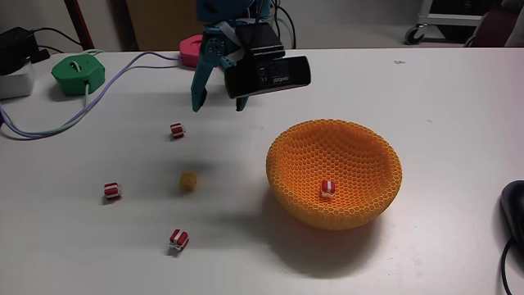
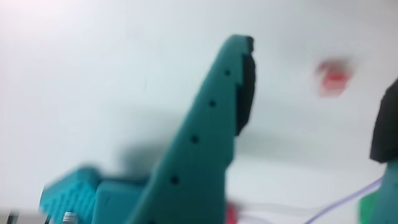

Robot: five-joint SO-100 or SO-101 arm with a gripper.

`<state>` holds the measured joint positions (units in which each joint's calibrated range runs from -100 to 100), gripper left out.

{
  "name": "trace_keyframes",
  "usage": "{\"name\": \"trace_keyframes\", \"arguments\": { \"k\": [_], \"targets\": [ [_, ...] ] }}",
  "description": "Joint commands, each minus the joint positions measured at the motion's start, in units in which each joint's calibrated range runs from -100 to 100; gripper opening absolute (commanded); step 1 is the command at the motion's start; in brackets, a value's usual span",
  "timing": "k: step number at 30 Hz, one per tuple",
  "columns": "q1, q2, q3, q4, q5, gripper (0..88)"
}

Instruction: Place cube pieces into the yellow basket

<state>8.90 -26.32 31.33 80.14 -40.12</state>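
The yellow basket [image 1: 362, 206], a honeycomb mesh bowl, stands right of centre in the fixed view with one red-and-white cube piece [image 1: 327, 188] lying inside it. On the table to its left lie three more striped cube pieces [image 1: 177, 130] [image 1: 112, 191] [image 1: 178, 239] and a plain yellow one [image 1: 189, 181]. My gripper [image 1: 219, 105] hangs open and empty above the table, just behind and right of the nearest striped cube. The wrist view is blurred: a teal finger [image 2: 211, 124], a black finger [image 2: 388, 124] and a red cube piece [image 2: 334, 78] on the table between them.
At the back left of the fixed view sit a green puck [image 1: 79, 74] and a pink puck [image 1: 192, 49], with a purple cable [image 1: 98, 94] curving across the table. A white box [image 1: 12, 80] stands at the left edge, a dark object [image 1: 514, 209] at the right edge.
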Motion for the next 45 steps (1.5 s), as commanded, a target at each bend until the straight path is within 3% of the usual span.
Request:
{"name": "trace_keyframes", "arguments": {
  "k": [1,12,20,31,37,45],
  "targets": [
    [6.9,-3.4,6.8,-0.9,3.7,33.5],
    [19.6,-2.3,16.1,-15.1,12.4,35.7],
    [25.1,0.7,18.1,-22.5,14.4,35.2],
    [26.2,5.8,20.2,-28.5,15.1,38.5],
    [26.2,6.4,24.1,-33.5,14.9,32.4],
    [26.7,7.0,26.7,-41.5,14.3,4.9]
  ]
}}
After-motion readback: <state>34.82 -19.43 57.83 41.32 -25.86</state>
